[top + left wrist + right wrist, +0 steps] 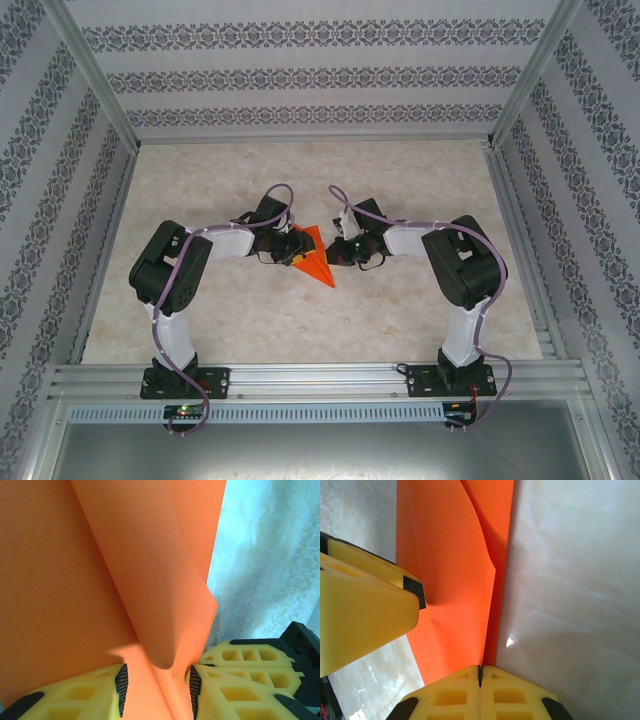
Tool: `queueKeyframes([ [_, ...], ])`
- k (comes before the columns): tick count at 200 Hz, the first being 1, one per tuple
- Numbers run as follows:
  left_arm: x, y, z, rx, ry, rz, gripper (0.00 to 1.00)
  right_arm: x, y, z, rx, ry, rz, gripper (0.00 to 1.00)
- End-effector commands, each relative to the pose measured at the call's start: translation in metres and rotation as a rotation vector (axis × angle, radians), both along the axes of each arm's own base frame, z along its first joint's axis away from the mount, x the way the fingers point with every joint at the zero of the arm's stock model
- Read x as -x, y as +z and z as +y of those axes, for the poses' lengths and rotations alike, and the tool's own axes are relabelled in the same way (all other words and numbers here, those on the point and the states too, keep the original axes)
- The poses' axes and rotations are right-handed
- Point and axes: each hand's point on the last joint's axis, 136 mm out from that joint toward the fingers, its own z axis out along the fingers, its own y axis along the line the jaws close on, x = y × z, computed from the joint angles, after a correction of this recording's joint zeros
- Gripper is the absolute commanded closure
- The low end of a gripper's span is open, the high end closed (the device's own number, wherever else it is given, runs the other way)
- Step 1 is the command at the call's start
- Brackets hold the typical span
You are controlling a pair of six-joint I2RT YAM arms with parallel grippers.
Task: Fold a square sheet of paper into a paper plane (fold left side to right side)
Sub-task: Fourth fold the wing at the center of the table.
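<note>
Square sheet of paper (318, 262), orange and partly folded, lies mid-table (300, 320) between both arms. Left gripper (156, 682), jaws part-open, straddles a raised flap. Right gripper (480, 676), fully closed, presses the sheet's near edge.

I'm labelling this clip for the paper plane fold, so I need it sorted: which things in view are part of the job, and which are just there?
Part of the job:
- orange paper, partly folded
- left pincer, jaws apart around a raised flap
- right pincer, shut at the paper's edge

Just there:
- marble-look table
- patterned walls
- metal frame rail
</note>
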Motion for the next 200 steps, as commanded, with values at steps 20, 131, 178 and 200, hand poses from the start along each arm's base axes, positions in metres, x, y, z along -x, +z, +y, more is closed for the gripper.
queueKeyframes([
  [20, 0.001, 0.021, 0.005, -0.056, -0.023, -0.043, 0.58, 0.008, -0.024, -0.010, 0.107, 0.016, 0.036, 0.99],
  [131, -0.023, 0.044, -0.033, 0.073, -0.107, -0.067, 0.76, 0.013, -0.026, -0.006, 0.137, 0.045, 0.029, 0.99],
  [178, -0.022, 0.017, -0.033, 0.046, -0.100, -0.023, 0.77, 0.015, -0.026, -0.006, 0.144, 0.052, 0.031, 0.99],
  [200, -0.018, 0.005, -0.027, 0.009, -0.097, -0.005, 0.77, 0.016, -0.027, -0.007, 0.151, 0.055, 0.036, 0.98],
])
